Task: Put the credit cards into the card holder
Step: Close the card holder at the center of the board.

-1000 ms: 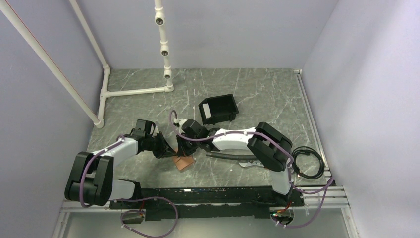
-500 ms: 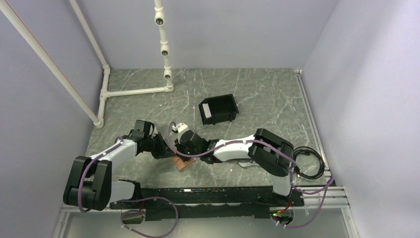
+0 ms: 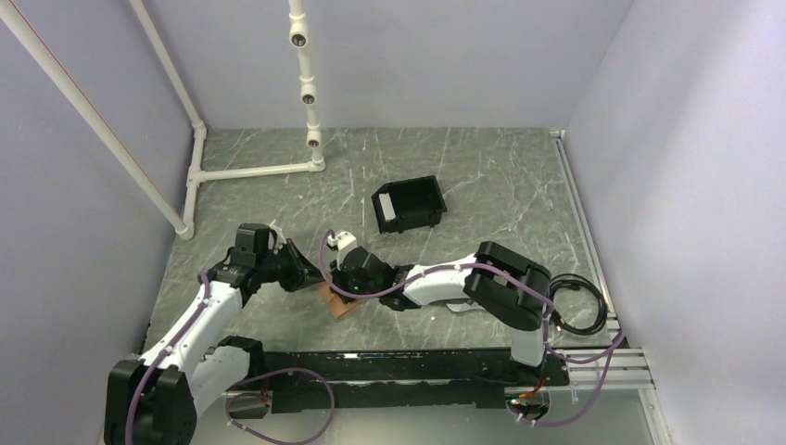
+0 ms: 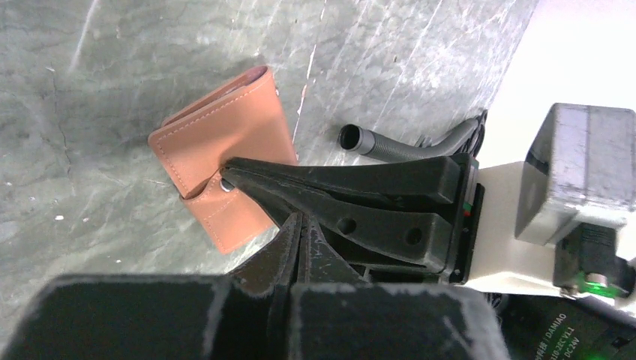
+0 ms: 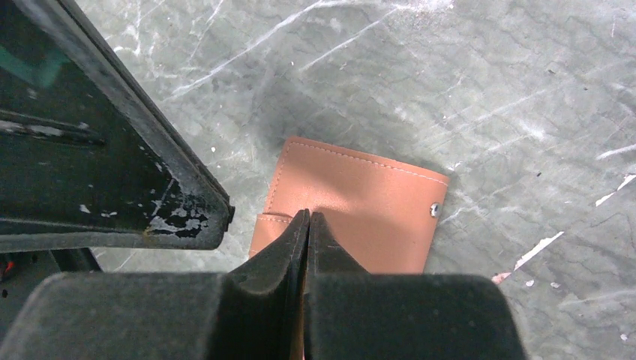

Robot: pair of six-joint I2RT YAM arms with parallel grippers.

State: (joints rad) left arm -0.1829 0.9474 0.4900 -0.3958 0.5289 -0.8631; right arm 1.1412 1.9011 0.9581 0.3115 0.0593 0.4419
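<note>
Pressing its two fingers tight together with nothing between them, the right gripper (image 5: 307,217) rests its tip on the one tan leather card holder (image 5: 367,199), close to the little strap on its side. The left gripper (image 4: 301,221) is pinched closed too and holds nothing. It hangs just beside the right one, near the card holder's edge, but I cannot tell if it touches. The card holder lies folded shut and flat on the grey marble table (image 3: 500,176), near the front, between the two arms. One black ribbed hose (image 4: 379,144) lies by the right arm. Farther back, well apart, sits one black plastic box (image 3: 408,206) with a white patch. One white pipe frame (image 3: 250,171) stands at the back left, and one coil of black cable (image 3: 576,306) lies at the right edge.
</note>
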